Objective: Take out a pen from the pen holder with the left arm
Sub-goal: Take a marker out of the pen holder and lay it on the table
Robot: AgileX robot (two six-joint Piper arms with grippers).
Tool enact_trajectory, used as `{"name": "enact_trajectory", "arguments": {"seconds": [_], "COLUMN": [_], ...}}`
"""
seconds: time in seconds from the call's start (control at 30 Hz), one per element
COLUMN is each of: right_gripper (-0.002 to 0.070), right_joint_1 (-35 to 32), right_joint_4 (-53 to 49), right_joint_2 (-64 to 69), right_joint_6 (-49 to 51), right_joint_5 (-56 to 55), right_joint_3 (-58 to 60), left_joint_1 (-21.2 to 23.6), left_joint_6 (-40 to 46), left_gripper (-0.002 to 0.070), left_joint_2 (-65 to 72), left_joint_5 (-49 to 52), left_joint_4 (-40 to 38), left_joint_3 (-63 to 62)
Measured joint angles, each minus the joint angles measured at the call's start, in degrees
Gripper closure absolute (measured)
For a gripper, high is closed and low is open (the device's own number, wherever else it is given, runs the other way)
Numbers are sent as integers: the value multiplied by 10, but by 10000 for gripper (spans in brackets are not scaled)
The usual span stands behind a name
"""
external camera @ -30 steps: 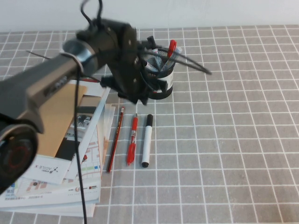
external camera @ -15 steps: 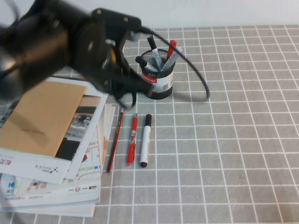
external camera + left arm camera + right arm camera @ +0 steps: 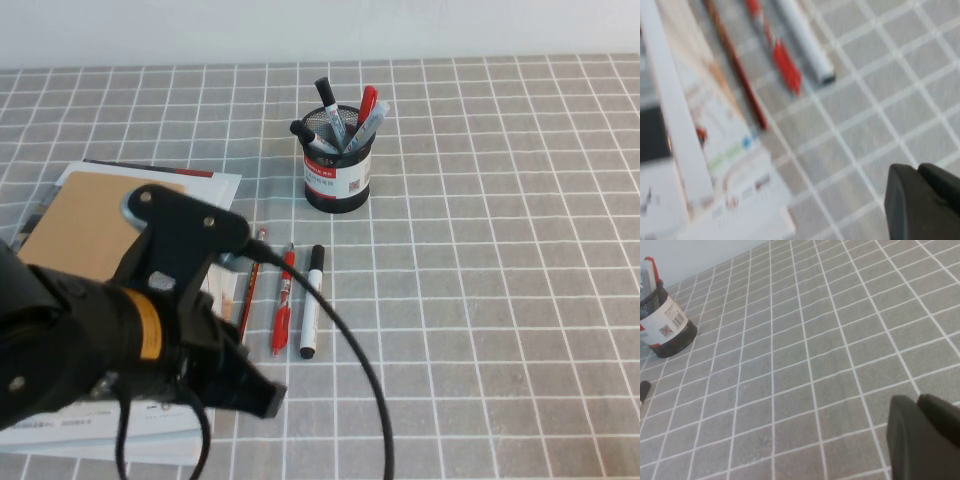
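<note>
The black mesh pen holder (image 3: 338,170) stands at the back centre with several pens upright in it; it also shows in the right wrist view (image 3: 665,325). A pencil (image 3: 248,300), a red pen (image 3: 283,300) and a white marker (image 3: 313,300) lie side by side on the tiled table in front of it. My left arm (image 3: 150,330) fills the near left, over the papers. My left gripper (image 3: 919,171) is shut and holds nothing, hovering by the near ends of the pencil and pens. My right gripper (image 3: 917,400) is shut and empty above bare tiles, right of the holder.
A stack of booklets and papers with a brown cover (image 3: 90,220) lies at the left, its edge next to the pencil (image 3: 735,65). The left arm's black cable (image 3: 350,350) loops over the near tiles. Grey tiles stretch right of the holder.
My left arm has swung from beside the pen holder back to the near left. The holder is uncovered now. The three pens on the table have not moved.
</note>
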Motion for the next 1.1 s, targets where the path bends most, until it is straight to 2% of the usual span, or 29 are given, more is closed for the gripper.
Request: {"name": "enact_trajectory", "arguments": {"seconds": [0.2,0.4,0.47,0.63,0.77,0.87,0.97,1.1], "right_gripper": [689,689,689,689,689,689,689,689], "right_joint_1": [0,0,0,0,0,0,0,0], "right_joint_4": [0,0,0,0,0,1,1,1], "right_joint_2": [0,0,0,0,0,0,0,0], "right_joint_6": [0,0,0,0,0,0,0,0], "right_joint_5": [0,0,0,0,0,0,0,0], "right_joint_3": [0,0,0,0,0,0,0,0], "left_joint_1": [-1,-1,-1,3,47,91,136,195], "left_joint_6": [-1,2,17,99,150,160,166,169], "left_gripper": [675,675,675,675,675,675,675,675], "left_joint_2": [-8,-47,-62,-127,-191,-241,-305,-395], "left_joint_5": [48,29,-19,-305,-515,-602,-632,-598], "left_joint_4": [7,22,28,56,24,-9,-21,-23], "left_joint_3": [3,17,45,190,325,418,478,508]}}
